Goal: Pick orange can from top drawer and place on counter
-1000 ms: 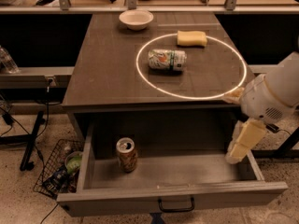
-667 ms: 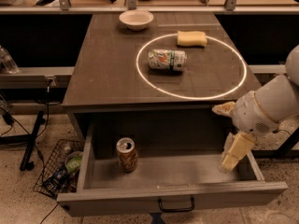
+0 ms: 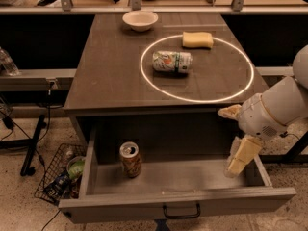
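The orange can [image 3: 130,159] stands untouched at the left of the open top drawer [image 3: 115,209], the wide-spread, empty pincer [image 3: 227,141] hangs over its right end, so grasping and placing on the counter [image 3: 110,71] remain.

The counter [image 3: 110,76] is made of dark wood with lines in it, and a soft shine is seen on top. The top drawer [image 3: 120,210] is made of the same wood, with a black metal handle [image 3: 181,211]. The orange can [image 3: 130,159] is shiny metal. The gripper [image 3: 228,141], held over the drawer's right end with its dull cream fingers [image 3: 243,153] spread, is backed by smooth white plastic.
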Controlling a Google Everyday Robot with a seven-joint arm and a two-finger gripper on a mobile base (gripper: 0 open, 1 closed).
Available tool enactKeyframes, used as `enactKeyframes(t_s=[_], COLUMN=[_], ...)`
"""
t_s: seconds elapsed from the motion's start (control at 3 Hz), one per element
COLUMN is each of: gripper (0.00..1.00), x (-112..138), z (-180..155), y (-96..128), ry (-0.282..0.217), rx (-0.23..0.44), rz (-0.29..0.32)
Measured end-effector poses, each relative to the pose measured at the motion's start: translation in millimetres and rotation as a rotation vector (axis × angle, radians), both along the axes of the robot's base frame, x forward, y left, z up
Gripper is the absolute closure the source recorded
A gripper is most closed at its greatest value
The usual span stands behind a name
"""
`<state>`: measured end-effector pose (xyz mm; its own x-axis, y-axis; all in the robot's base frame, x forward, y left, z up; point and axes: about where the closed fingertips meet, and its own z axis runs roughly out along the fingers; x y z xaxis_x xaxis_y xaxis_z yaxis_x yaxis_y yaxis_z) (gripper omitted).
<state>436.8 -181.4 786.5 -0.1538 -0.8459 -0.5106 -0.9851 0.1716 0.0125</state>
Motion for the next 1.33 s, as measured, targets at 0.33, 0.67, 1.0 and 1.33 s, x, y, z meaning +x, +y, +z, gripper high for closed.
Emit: enactKeyframes(t_s=[0.33,0.67,1.0,1.33], gripper=[0.0,0.0,0.0,0.0], x=[5.4,19.4,27.7,25.9], z=[-16.7,-44.1,-71.1,-94.0], y=[22.2,61.8,88.9,112.0], ry=[-0.001,0.005,0.036,0.073], rx=[0.059,0.161,0.228,0.307], rz=[-0.01,-0.013,-0.008,0.006])
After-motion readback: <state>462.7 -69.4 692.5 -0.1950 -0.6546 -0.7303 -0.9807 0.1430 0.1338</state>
